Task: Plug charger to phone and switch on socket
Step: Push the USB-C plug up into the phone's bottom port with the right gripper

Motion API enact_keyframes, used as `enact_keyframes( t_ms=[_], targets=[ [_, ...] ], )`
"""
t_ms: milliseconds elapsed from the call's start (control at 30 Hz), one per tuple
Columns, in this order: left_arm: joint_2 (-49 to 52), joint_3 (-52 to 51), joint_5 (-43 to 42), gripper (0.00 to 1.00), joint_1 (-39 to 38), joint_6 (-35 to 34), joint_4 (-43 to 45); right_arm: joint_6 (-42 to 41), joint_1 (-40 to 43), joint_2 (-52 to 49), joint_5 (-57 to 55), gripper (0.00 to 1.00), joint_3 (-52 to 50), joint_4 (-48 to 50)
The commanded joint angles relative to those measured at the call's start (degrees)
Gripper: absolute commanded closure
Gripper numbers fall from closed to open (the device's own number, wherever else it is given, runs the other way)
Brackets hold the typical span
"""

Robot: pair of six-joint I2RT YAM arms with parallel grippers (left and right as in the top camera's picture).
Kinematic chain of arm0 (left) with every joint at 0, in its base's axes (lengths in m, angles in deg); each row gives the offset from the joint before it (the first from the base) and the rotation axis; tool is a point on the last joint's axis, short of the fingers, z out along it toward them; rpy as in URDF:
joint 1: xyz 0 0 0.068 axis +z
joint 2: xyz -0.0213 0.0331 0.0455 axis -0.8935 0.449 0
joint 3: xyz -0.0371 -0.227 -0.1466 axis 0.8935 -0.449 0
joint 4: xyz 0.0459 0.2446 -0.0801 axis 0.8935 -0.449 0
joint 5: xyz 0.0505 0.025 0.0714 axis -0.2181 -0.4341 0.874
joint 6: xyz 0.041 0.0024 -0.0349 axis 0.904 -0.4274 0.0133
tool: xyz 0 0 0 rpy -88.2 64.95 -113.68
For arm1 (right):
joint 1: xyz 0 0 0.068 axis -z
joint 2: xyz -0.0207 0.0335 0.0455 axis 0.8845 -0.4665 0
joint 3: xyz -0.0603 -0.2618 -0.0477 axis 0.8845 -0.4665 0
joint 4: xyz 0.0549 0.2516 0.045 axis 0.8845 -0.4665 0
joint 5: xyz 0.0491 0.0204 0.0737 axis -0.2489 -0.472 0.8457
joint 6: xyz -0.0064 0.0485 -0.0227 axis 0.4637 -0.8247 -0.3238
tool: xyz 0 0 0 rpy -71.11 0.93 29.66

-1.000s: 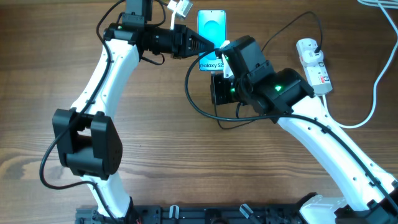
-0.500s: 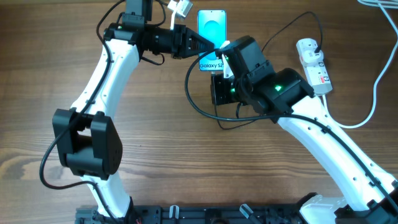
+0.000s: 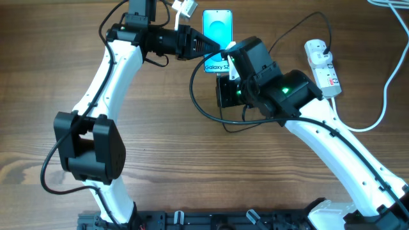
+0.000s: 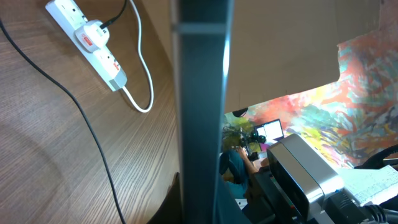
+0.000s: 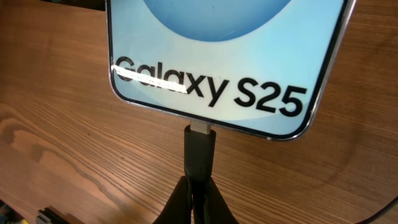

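phone [image 3: 218, 25] at table's [image 3: 160, 166] 12 o'clock | socket [image 3: 323, 69] at 2 o'clock, well apart | charger [image 5: 199, 152] tip meets phone's 6 o'clock edge

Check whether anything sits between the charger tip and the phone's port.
Nothing visible does. In the right wrist view the charger tip, pinched by the right gripper, meets the phone's bottom edge directly.

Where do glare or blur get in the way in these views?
Right wrist: a white glare streak crosses the lettering on the phone, while the charger is sharp. Left wrist: a blurred dark bar blocks the centre; the socket is sharp. Overhead: even light, nothing blurred.
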Motion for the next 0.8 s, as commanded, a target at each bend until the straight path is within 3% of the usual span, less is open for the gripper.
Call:
enact_keyframes(
  t_ms=[0,767],
  targets=[
    [-0.8,0.7,-2.4,0.96,-0.2,1.6,0.0,0.9,-0.3,-0.5,0.0,0.96,1.3,0.8],
    [-0.8,0.7,-2.1,0.96,-0.2,1.8,0.0,3.4,-0.3,-0.5,-1.0,0.96,1.3,1.0]
  ],
)
